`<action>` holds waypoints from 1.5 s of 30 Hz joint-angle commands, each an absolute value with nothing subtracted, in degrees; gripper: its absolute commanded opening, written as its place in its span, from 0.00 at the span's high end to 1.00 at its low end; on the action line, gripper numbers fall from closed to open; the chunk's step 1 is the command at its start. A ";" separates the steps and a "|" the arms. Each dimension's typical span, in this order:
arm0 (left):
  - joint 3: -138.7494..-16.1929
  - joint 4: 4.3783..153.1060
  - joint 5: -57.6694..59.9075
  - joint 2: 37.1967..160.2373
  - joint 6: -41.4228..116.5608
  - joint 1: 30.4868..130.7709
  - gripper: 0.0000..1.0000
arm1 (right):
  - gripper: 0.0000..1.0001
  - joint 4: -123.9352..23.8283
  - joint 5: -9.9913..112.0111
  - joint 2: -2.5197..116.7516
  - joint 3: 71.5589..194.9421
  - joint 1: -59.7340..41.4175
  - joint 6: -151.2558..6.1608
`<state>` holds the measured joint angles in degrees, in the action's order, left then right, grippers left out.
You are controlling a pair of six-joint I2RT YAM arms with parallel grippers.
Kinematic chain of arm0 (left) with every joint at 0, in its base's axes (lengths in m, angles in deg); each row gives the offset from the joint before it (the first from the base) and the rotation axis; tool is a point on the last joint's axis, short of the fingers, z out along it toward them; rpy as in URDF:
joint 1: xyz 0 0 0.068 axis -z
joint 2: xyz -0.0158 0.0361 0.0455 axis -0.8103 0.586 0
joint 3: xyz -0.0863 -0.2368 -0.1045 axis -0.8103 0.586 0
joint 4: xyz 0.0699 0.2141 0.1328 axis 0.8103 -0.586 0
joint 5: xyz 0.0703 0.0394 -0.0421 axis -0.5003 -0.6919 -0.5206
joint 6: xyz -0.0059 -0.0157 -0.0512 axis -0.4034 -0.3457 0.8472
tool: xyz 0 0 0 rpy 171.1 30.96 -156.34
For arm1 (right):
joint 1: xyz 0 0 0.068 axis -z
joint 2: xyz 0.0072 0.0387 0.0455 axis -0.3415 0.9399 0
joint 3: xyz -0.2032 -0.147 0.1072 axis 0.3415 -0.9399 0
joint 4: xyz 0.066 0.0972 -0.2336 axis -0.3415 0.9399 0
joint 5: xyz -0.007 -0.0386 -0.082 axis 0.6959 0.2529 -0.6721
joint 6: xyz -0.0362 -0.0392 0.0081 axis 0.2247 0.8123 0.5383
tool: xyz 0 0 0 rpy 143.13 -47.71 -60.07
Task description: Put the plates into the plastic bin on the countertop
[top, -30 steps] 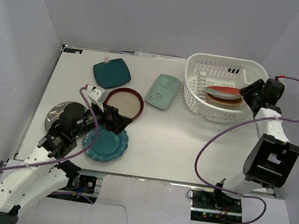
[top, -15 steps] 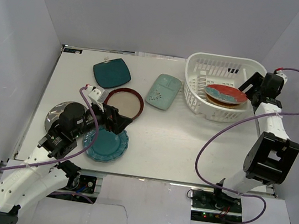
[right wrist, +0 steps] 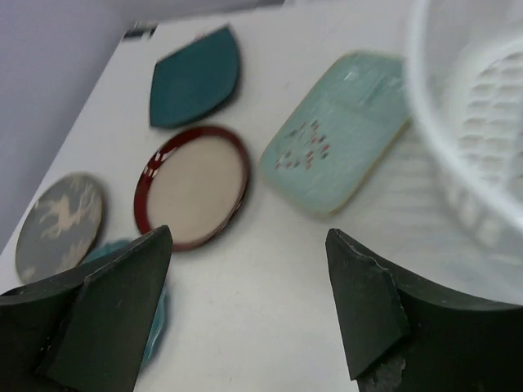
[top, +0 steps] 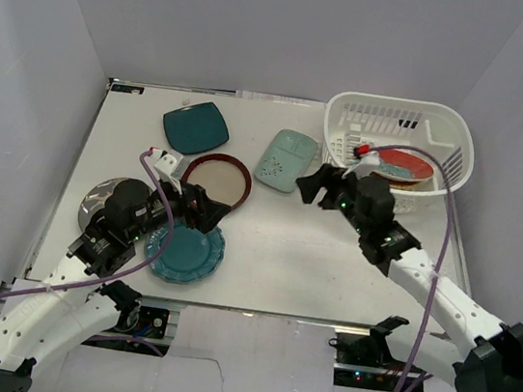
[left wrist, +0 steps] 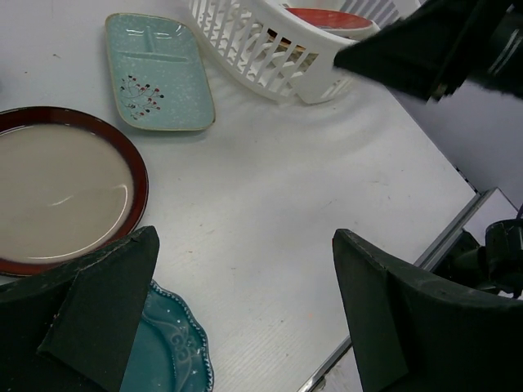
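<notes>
- White matte surface carries everything; both arms reach over it from its near edge.
- White plastic bin with slotted sides stands on the surface, just behind the right pincer and to its right, and well apart from the left pincer.
- Right pincer hangs above the surface with its two fingers wide apart and nothing between them; it points toward the mint plate.
- Left pincer is also spread wide and holds nothing; it hovers high over the place where two plates nearly meet.
- Red-rimmed beige plate lies flat just beyond the left pincer, a little to its left in the left wrist view.
- Scalloped teal plate lies flat under the near side of the left pincer; its rim shows below the left finger in the left wrist view.
- Dark teal rounded-square plate lies farther out than the left pincer, past the beige plate and apart from it.
- Mint rounded-rectangle plate, with a small red sprig pattern, lies just ahead of the right pincer, between it and the dark teal plate.
- Dark grey round plate lies to the left of the left pincer, partly hidden by that arm in the top view.
- Red-and-turquoise patterned plate is inside the bin, to the right of the right pincer; what lies under it I cannot tell.
</notes>
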<state>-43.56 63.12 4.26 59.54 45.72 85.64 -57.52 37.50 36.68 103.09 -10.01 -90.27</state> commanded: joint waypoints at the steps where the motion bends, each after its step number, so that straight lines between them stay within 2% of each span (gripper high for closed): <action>1: -45.20 62.49 1.39 59.61 45.06 84.98 0.02 | 0.18 -65.05 39.31 41.94 96.56 -19.28 -98.06; 5: -45.56 61.79 -3.27 58.91 45.32 83.75 0.02 | 0.13 -79.78 48.63 53.18 92.86 -25.55 -106.15; 10: -45.38 61.17 -6.26 57.85 46.03 82.61 0.02 | 0.11 -87.90 55.93 70.14 96.54 -30.74 -112.30; 15: -45.29 60.99 -6.18 58.03 46.12 82.34 0.02 | 0.20 -97.74 59.80 84.19 99.80 -33.29 -119.60; 18: -45.29 60.99 -5.91 57.85 45.94 82.25 0.02 | 0.23 -98.81 61.03 89.65 102.78 -34.25 -122.42; 19: -45.29 61.08 -5.74 57.76 45.94 82.34 0.02 | 0.24 -98.64 61.21 90.46 103.49 -34.35 -123.03; 26: -45.38 61.26 -4.07 56.89 45.76 82.17 0.02 | 0.43 -97.59 61.56 93.19 104.81 -34.70 -123.57; 27: -45.38 61.34 -3.89 56.71 45.68 82.17 0.02 | 0.49 -97.58 61.74 93.28 104.90 -34.87 -123.48; 28: -45.29 61.35 -3.89 56.54 45.68 82.17 0.02 | 0.66 -97.50 61.91 93.37 104.81 -34.88 -123.48; 30: -45.12 61.34 -3.98 56.10 45.68 81.99 0.02 | 0.77 -98.11 62.01 93.20 103.68 -34.88 -124.26; 31: -45.12 61.26 -3.89 56.01 45.76 81.99 0.02 | 0.89 -98.81 61.83 92.93 102.80 -34.96 -124.70; 32: -45.03 61.34 -3.89 55.92 45.68 81.90 0.02 | 0.92 -100.12 62.09 91.89 101.84 -34.70 -125.14; 34: -45.12 61.35 -3.80 55.83 45.68 81.90 0.02 | 0.92 -101.01 61.39 89.34 97.90 -34.61 -125.59; 40: -45.20 61.26 -5.20 55.48 45.94 81.81 0.02 | 0.92 -97.51 58.93 68.35 88.22 -32.33 -122.44; 43: -45.38 60.82 -6.26 55.22 46.20 81.73 0.02 | 0.92 -90.06 59.10 55.61 88.20 -27.60 -119.80; 45: -45.55 60.29 -8.89 54.78 46.47 81.73 0.02 | 0.92 -87.14 61.82 47.17 89.25 -20.84 -119.70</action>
